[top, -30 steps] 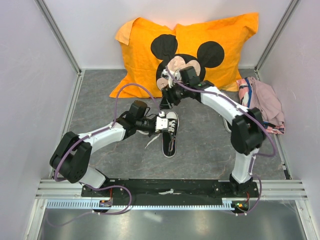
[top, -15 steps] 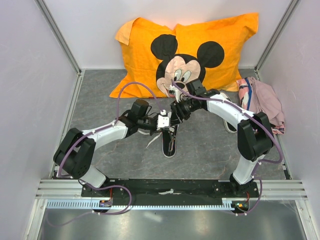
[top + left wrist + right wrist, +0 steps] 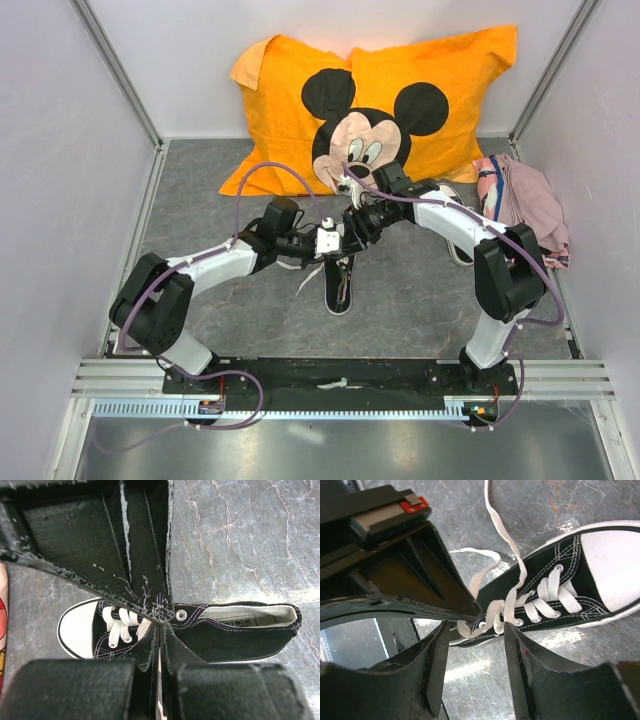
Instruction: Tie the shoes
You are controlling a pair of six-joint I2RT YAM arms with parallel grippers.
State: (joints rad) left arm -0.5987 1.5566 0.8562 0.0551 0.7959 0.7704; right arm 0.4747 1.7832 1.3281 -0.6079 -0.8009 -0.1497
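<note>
One of the shoes (image 3: pixel 340 285), a black sneaker with a white toe cap (image 3: pixel 75 630), lies mid-table with its toe toward the pillow. My left gripper (image 3: pixel 328 240) hovers over its lacing, shut on a white lace (image 3: pixel 492 615) pinched at its tips (image 3: pixel 160 630). The lace runs from those tips as a small loop to the eyelets. My right gripper (image 3: pixel 476 630) is open just above the shoe (image 3: pixel 560 555), one finger on each side of that loop, and almost touches the left gripper (image 3: pixel 472 611). A second lace end trails away over the floor (image 3: pixel 495 515).
An orange Mickey Mouse pillow (image 3: pixel 380 90) leans against the back wall. A pink cloth bundle (image 3: pixel 525 205) lies at the right wall. The other shoe (image 3: pixel 458 252) shows partly behind my right forearm. Grey walls close in on both sides.
My right gripper came down from in front of the pillow to the shoe's laces, next to the left gripper, and its jaws narrowed. The left gripper stayed shut on the lace.
</note>
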